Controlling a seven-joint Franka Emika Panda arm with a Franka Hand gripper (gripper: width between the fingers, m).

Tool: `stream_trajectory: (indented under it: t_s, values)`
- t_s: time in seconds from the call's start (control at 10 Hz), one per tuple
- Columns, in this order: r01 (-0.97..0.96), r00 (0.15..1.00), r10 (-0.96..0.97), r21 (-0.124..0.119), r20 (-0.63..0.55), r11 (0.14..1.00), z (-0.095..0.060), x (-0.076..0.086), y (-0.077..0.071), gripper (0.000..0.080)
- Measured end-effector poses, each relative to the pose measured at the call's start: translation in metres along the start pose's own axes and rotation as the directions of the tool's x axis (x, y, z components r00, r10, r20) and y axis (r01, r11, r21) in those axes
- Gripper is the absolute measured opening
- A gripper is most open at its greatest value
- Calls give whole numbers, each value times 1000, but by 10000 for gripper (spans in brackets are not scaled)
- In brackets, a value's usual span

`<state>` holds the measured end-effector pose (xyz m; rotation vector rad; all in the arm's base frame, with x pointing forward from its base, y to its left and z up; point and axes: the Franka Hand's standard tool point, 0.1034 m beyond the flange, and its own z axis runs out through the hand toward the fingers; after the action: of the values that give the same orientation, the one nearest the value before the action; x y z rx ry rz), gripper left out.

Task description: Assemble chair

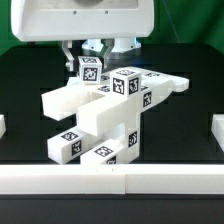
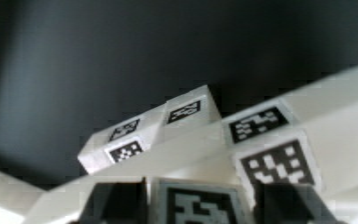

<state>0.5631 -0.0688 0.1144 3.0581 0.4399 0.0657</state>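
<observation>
The partly built chair (image 1: 100,115) stands mid-table, a blocky white structure with tag stickers on several faces. At its far top sits a white tagged piece (image 1: 90,70), and my gripper (image 1: 90,58) comes down onto it from behind. In the wrist view the two dark fingers (image 2: 119,205) press against either side of that tagged piece (image 2: 202,198), so the gripper (image 2: 202,208) is shut on it. Beyond the piece, other tagged faces of the chair (image 2: 265,140) show above the black table. How the held piece meets the rest of the chair is hidden.
Low white rails border the black table at the front (image 1: 110,178), the exterior view's left (image 1: 3,128) and the exterior view's right (image 1: 218,135). The arm's white body (image 1: 80,20) fills the back.
</observation>
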Motion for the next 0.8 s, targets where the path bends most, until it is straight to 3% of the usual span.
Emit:
stream_trajectory:
  t_s: [0.2, 0.8]
  values:
    - [-234, 972, 234, 25, -16, 972, 1, 1, 0, 288]
    - [-603, 798, 603, 32, -6, 797, 1, 3, -3, 288]
